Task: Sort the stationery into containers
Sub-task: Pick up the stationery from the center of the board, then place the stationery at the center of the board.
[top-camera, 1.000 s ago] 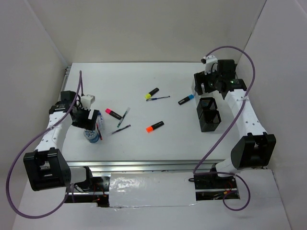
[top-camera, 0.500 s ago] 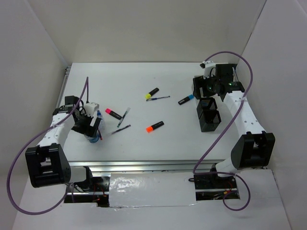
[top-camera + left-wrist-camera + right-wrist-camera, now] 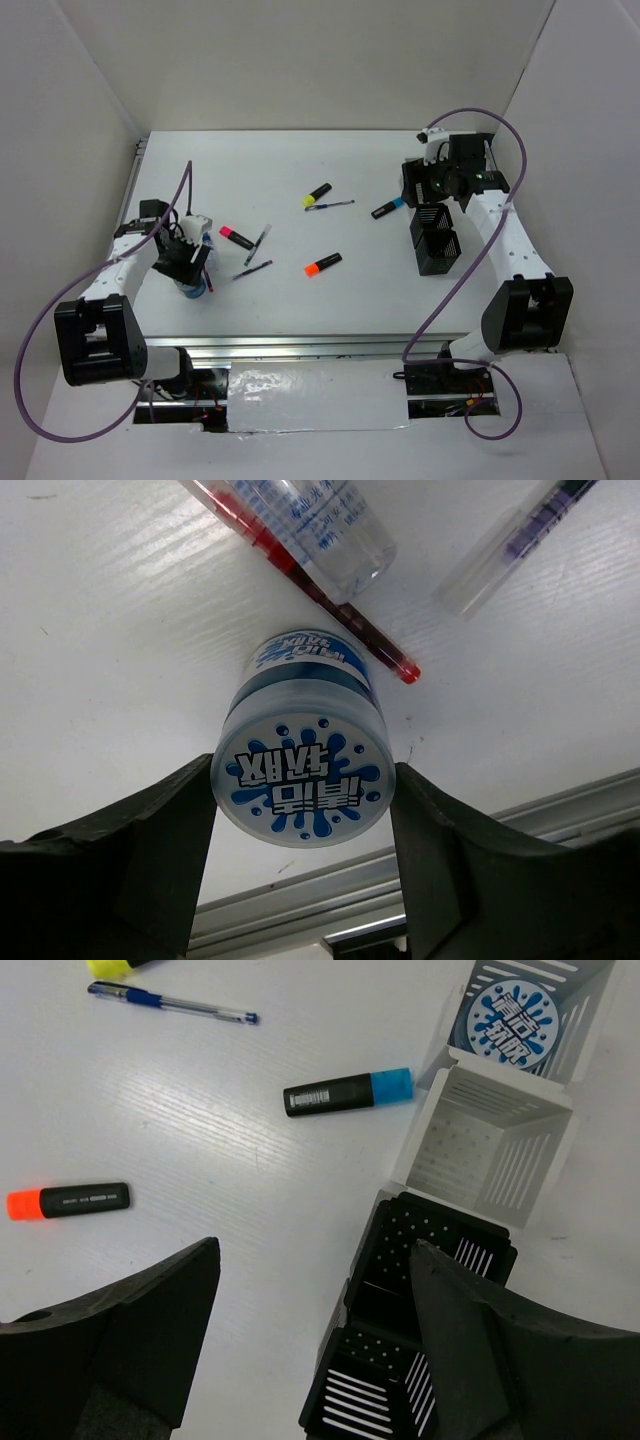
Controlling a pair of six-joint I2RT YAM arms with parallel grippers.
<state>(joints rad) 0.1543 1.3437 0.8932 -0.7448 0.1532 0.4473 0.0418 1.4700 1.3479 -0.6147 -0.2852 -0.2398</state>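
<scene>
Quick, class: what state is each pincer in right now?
Left pincer: closed on the tub of cleaning gel.
Right pincer: open, holding nothing.

A blue-white lidded tub [image 3: 300, 770] stands upright at the front left, just beside a clear bottle [image 3: 320, 525] lying across a red pen [image 3: 345, 625]. A yellow highlighter [image 3: 317, 193], pink highlighter [image 3: 236, 237], orange highlighter [image 3: 322, 264] and blue highlighter [image 3: 348, 1093] lie scattered mid-table. On the right, a second tub [image 3: 512, 1022] sits in a white bin [image 3: 585, 1030], next to the black bins [image 3: 430, 1260].
</scene>
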